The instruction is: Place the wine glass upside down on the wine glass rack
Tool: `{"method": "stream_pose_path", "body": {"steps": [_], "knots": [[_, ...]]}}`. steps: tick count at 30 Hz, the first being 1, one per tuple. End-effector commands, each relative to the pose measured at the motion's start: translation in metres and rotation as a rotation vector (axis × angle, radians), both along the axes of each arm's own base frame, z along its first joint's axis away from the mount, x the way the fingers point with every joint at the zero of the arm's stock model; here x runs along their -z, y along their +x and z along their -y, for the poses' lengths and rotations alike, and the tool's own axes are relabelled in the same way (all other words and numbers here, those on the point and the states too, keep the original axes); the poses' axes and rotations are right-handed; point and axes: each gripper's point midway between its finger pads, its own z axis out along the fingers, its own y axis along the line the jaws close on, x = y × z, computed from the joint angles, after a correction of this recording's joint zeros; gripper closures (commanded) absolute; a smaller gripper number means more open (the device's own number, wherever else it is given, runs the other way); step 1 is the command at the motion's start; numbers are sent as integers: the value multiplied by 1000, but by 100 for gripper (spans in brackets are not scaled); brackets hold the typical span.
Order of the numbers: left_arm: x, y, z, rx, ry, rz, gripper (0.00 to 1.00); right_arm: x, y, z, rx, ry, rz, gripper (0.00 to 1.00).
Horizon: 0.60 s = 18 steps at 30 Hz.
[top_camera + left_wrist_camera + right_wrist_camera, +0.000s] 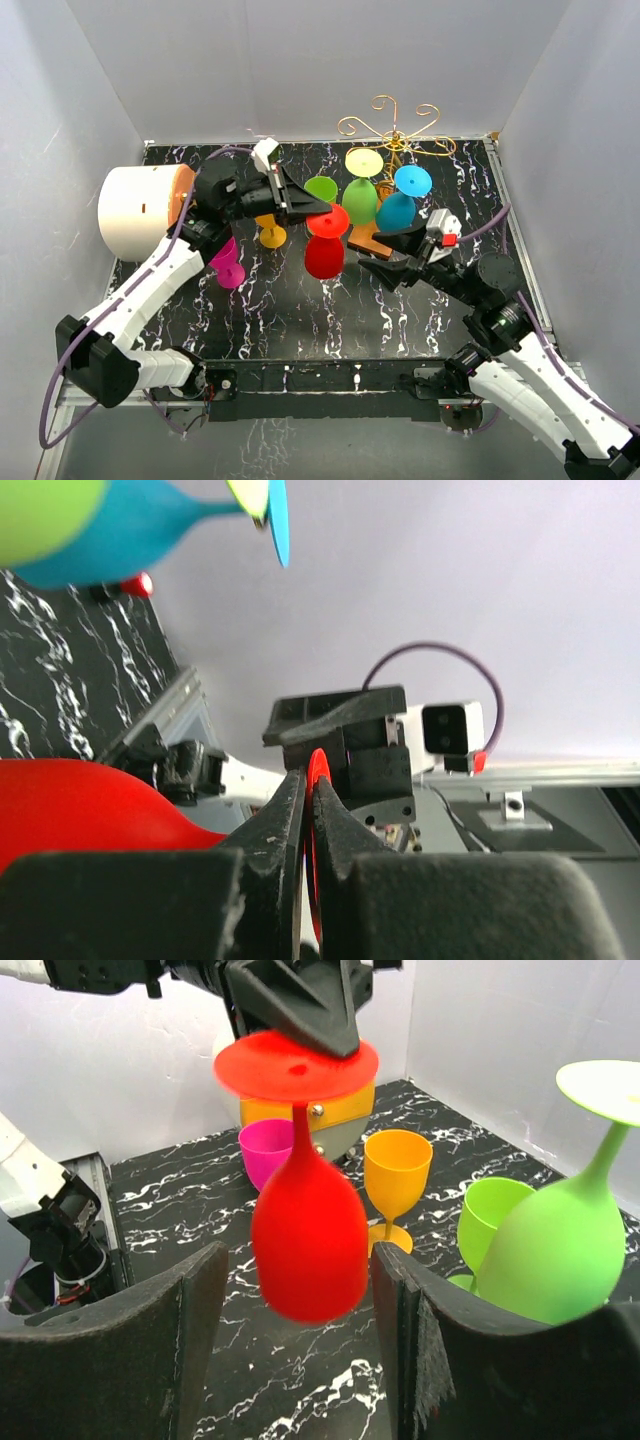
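A red wine glass (pixel 323 256) hangs upside down, bowl down, above the table. My left gripper (pixel 312 207) is shut on its flat foot (pixel 328 220); the left wrist view shows the jaws (pixel 310 780) pinching the foot's edge (pixel 318 765). My right gripper (pixel 370 251) is open just right of the bowl; in the right wrist view the red bowl (pixel 310 1230) hangs between and just beyond its fingers (pixel 200 1330). The gold wire rack (pixel 395 130) stands behind on an orange-brown base (pixel 368 238). It holds a green glass (pixel 360 200) and a blue glass (pixel 397 211), both upside down.
An upright green glass (pixel 321 187), an orange glass (pixel 270 233) and a magenta glass (pixel 228 268) stand on the black marbled table (pixel 300 320). A white cylinder with an orange end (pixel 135 210) lies at the left. White walls enclose the table.
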Motion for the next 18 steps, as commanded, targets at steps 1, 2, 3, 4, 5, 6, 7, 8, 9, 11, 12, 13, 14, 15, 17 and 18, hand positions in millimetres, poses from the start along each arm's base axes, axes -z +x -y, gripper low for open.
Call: {"method": "stream_pose_path", "body": {"steps": [1, 2, 3, 4, 5, 6, 7, 8, 9, 11, 12, 13, 14, 15, 17, 18], "knots": [[-9, 20, -28, -102, 6, 29, 100, -9, -4, 17, 70, 12, 10, 42], [-9, 26, -31, -119, 7, 29, 100, -12, -7, 20, 79, 23, 7, 42], [-8, 35, -36, -141, 13, 32, 100, -14, -8, 23, 88, 35, 6, 41], [-7, 45, -40, -162, 22, 35, 100, -17, -10, 25, 93, 48, 6, 41], [-6, 55, -45, -185, 30, 33, 100, -20, -12, 28, 98, 61, 3, 41], [-7, 64, -48, -209, 26, 42, 100, -23, -14, 30, 102, 75, 5, 41], [-10, 72, -50, -229, 18, 54, 100, -26, -16, 32, 106, 86, 7, 41], [-12, 79, -52, -250, 13, 64, 100, -29, -17, 33, 108, 96, 8, 41], [-14, 87, -53, -265, 13, 74, 100, -32, -19, 35, 112, 104, 12, 40], [-27, 98, -53, -286, 17, 121, 100, -39, -21, 38, 119, 118, 20, 40], [-25, 107, -50, -292, 29, 120, 100, -42, -22, 40, 121, 122, 24, 40], [-29, 113, -50, -302, 29, 132, 100, -44, -24, 41, 123, 126, 28, 40], [-31, 119, -49, -314, 29, 144, 100, -46, -24, 42, 126, 130, 29, 40], [-35, 125, -48, -327, 30, 154, 100, -48, -25, 43, 130, 136, 30, 40], [-37, 139, -45, -340, 33, 163, 100, -53, -26, 46, 138, 152, 33, 40], [-39, 144, -44, -345, 32, 165, 100, -55, -27, 48, 148, 165, 28, 40]]}}
